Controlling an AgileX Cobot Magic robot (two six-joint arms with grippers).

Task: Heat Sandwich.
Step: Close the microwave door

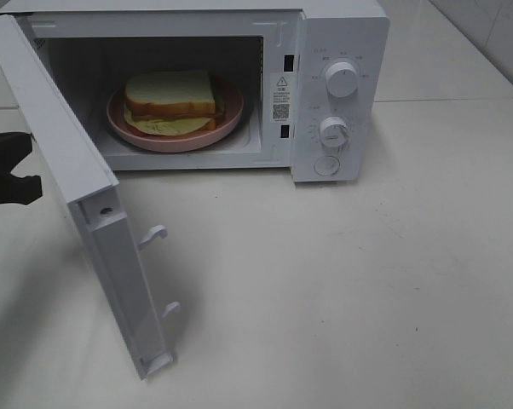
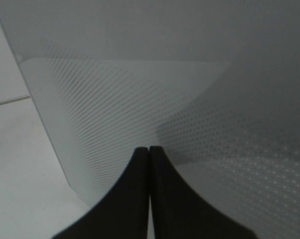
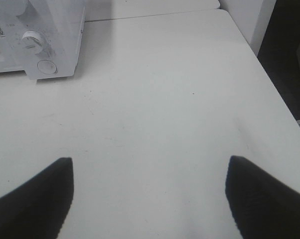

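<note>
The sandwich (image 1: pixel 171 100), two white bread slices with tan crust and pale yellow filling, lies on a round pink plate (image 1: pixel 227 123) inside the white microwave (image 1: pixel 337 34). The microwave door (image 1: pixel 65 170) hangs open to the left. My left gripper (image 2: pixel 149 149) is shut and empty, its tips close against the door's dotted outer face (image 2: pixel 190 99); part of that arm (image 1: pixel 5 170) shows black behind the door at the left edge. My right gripper (image 3: pixel 147 164) is open and empty above bare table, out of the exterior high view.
The microwave has two round knobs (image 1: pixel 342 78) and a round button (image 1: pixel 326 165) on its right panel; that panel also shows in the right wrist view (image 3: pixel 40 50). The white table (image 1: pixel 367 281) ends at an edge (image 3: pixel 269 74) on the right, with dark floor beyond.
</note>
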